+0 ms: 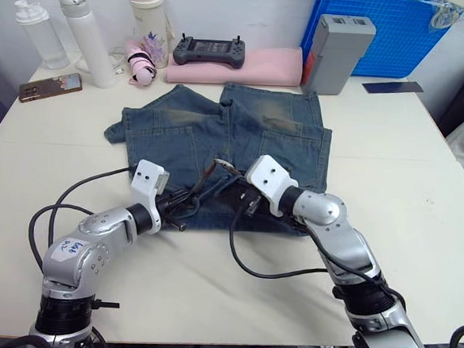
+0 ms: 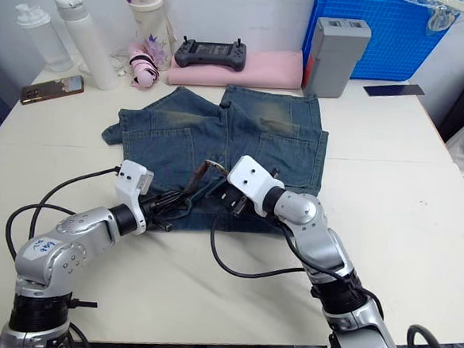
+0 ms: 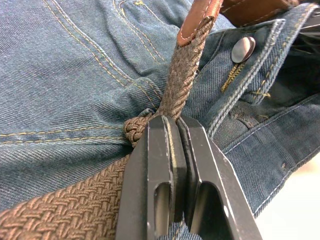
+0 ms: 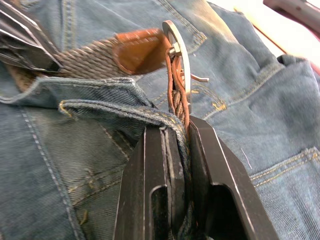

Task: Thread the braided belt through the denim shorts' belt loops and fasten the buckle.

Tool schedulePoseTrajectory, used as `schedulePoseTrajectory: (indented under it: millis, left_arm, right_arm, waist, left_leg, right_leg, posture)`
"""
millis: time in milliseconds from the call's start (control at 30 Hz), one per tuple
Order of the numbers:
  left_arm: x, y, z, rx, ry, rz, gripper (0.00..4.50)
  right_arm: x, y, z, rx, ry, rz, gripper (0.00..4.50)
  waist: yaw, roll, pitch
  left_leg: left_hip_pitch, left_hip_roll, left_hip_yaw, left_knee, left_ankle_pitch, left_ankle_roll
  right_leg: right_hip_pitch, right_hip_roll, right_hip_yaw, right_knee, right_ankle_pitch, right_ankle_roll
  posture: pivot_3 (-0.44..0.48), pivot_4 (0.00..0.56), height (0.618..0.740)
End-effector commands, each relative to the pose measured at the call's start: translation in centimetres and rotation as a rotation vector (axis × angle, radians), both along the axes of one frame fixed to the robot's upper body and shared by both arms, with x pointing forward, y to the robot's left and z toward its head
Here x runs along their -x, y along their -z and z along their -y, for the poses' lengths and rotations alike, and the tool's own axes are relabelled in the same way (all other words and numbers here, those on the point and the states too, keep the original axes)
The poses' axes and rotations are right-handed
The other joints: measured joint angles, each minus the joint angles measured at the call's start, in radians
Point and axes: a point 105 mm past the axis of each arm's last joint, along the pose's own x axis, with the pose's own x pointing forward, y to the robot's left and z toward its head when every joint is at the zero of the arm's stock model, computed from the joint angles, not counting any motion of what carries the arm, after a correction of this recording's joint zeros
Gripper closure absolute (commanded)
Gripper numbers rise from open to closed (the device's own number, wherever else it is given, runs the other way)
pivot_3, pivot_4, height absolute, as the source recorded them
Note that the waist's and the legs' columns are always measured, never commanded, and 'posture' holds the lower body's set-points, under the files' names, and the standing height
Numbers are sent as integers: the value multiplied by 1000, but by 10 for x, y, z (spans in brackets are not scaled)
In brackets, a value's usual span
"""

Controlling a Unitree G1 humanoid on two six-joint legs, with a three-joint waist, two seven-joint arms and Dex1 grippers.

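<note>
I see the denim shorts (image 1: 226, 138) mid-desk (image 1: 407, 178), bare margins each side — bottles (image 1: 86, 36) and crate (image 1: 385, 33) crowd behind. Left gripper (image 3: 175, 150) pinches the braided belt (image 3: 182, 75); right gripper (image 4: 177, 145) pinches the belt below the buckle (image 4: 179, 55).

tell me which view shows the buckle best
The right wrist view: the buckle stands close up, its metal frame, pin and brown leather tab clear. In the eye views it is a small speck at the waistband between the grippers; the left wrist view shows leather.

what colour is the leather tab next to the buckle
Reddish brown leather tab beside the silvery buckle; clearest in the right wrist view.
</note>
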Motion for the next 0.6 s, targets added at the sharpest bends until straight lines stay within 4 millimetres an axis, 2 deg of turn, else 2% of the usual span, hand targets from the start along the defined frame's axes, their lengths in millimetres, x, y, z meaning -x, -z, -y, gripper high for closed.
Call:
schedulePoseTrajectory:
  millis: [33,233,367,600]
  left_arm:
    - [0,9,5,-16,12,-35,4500]
    - [-2,6,11,-19,43,-16,4500]
    - [-7,-7,24,-11,99,35,4500]
    - [-10,-16,29,-64,151,80,4500]
  right_arm:
    - [16,-14,-14,-13,-97,62,4474]
    - [20,-9,-16,26,-121,52,4474]
    - [23,14,-19,114,-134,-15,4474]
    - [22,28,-17,176,-128,-61,4474]
  waist:
    - [1,0,0]
    - [1,0,0]
    - [3,0,0]
    - [-2,0,0]
  left_leg:
    - [0,0,0,0,0,0]
    - [0,0,0,0,0,0]
    - [0,0,0,0,0,0]
    - [0,0,0,0,0,0]
  right_leg:
    - [0,0,0,0,0,0]
    - [0,0,0,0,0,0]
    - [0,0,0,0,0,0]
    - [0,0,0,0,0,0]
  posture:
    - [0,150,739]
    - [0,150,739]
    - [0,150,739]
    - [0,150,739]
